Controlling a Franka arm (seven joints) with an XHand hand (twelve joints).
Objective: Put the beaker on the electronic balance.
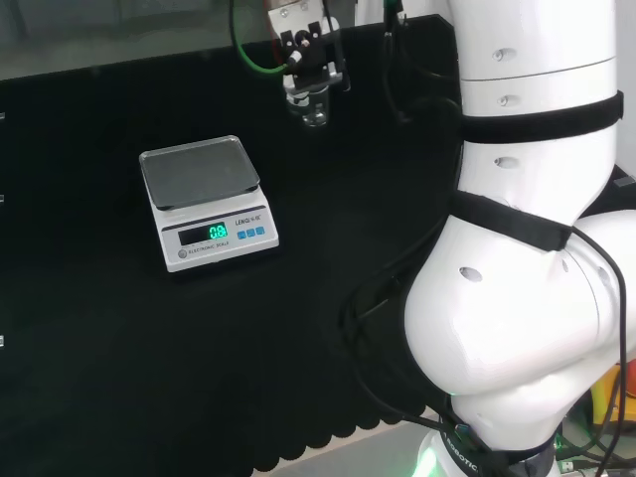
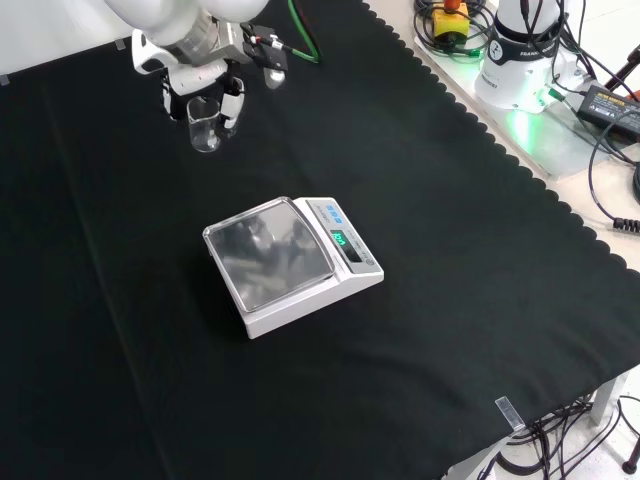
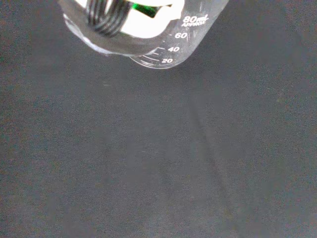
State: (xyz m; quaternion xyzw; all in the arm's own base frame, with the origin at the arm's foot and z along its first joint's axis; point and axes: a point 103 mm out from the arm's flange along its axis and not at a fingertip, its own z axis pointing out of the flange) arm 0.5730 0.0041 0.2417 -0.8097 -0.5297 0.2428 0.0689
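Your black and white robot hand [image 2: 205,85] sits at the upper left of the front view, with its fingers [image 2: 232,106] curled down around a small clear glass beaker [image 2: 204,125]. The beaker is upright and its rim is tucked up between the fingers. Whether its base touches the black cloth surface [image 2: 450,300] or hangs above it, you cannot tell from the front view.

In the head view the robot hand [image 1: 310,62] is near the top centre, with the beaker [image 1: 311,105] below it, gripped from above. A green cable [image 1: 248,55] loops down beside the wrist.

The wrist view shows the beaker [image 3: 163,44] close up: clear wall with white graduation marks, a dark ribbed finger [image 3: 105,17] pressed against the glass. It appears to hold nothing.

The white electronic balance with a square silver-grey weighing pan [image 2: 290,262] stands at the middle of the front view, lit green display toward the right. The pan carries nothing. In the head view the balance [image 1: 207,202] lies left of and nearer than the beaker, well apart from it.

The arm's big white links [image 1: 527,219] take up the right of the head view.
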